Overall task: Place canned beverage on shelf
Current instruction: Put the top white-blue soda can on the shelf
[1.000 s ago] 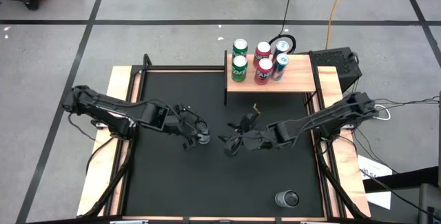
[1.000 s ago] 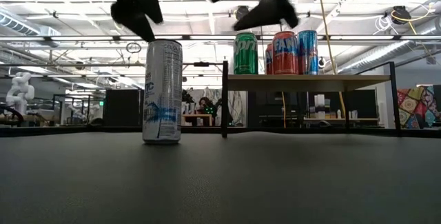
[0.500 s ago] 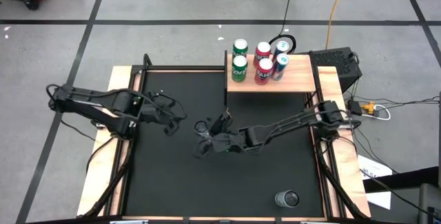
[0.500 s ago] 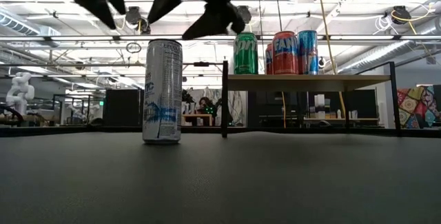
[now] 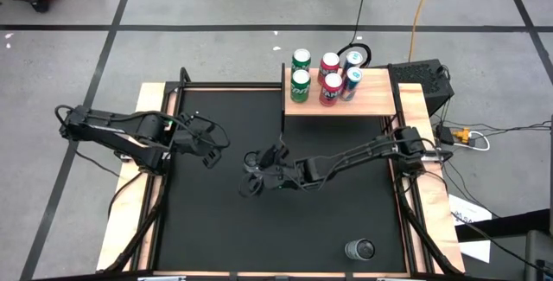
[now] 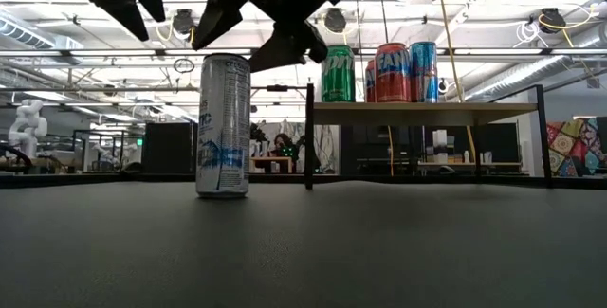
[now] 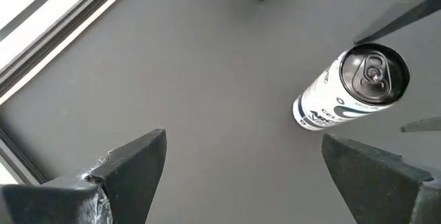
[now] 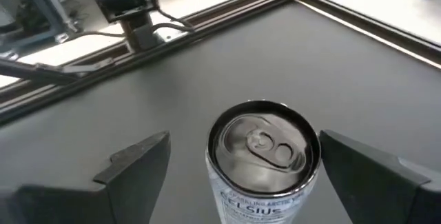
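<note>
- Can (image 6: 224, 126) stands upright on the mat (image 5: 346, 207), untouched
- Right gripper (image 5: 257, 172) hangs spread above it
- Left gripper (image 5: 213, 148), spread, sits nearby
- Shelf (image 5: 373, 100) carries six cans

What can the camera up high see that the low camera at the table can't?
Only the high view shows a dark round can near the mat's front edge and six cans on the light-brown wooden shelf. Only the low view shows the tall silver-and-blue can's side and the room behind. Both show the shelf, the open right gripper over that can, and the open left gripper beside it.
</note>
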